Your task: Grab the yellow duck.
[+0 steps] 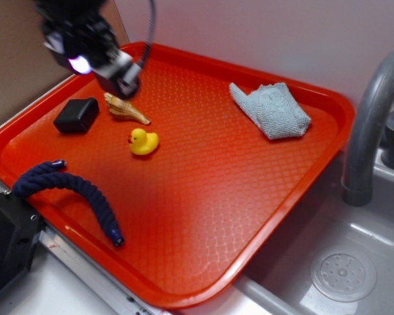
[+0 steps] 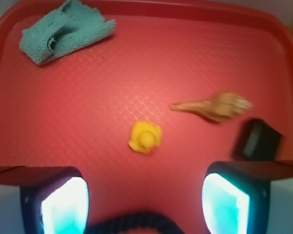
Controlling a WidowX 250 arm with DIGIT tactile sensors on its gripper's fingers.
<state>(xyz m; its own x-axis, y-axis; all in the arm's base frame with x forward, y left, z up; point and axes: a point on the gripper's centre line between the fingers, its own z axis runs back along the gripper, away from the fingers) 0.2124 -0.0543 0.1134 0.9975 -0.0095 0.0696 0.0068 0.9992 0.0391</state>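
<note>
Tool point(image 2: 145, 204) spread wide, empty, above tray point(image 1: 302, 190); yellow duck point(image 1: 143, 142) upright nr seashell point(image 1: 126, 109), not touching

I see the yellow duck point(image 1: 143, 142) point(image 2: 145, 137) sitting upright on the red tray, left of its centre; small, bright yellow, orange beak pointing left in the exterior view; nothing touches it; from the wrist view it looks blurred.

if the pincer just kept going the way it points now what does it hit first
Probably the yellow duck: in the wrist view it lies ahead, between the open pincer fingers. Depth is unclear, so it might meet bare red tray just beside it. The seashell lies off to the side.
</note>
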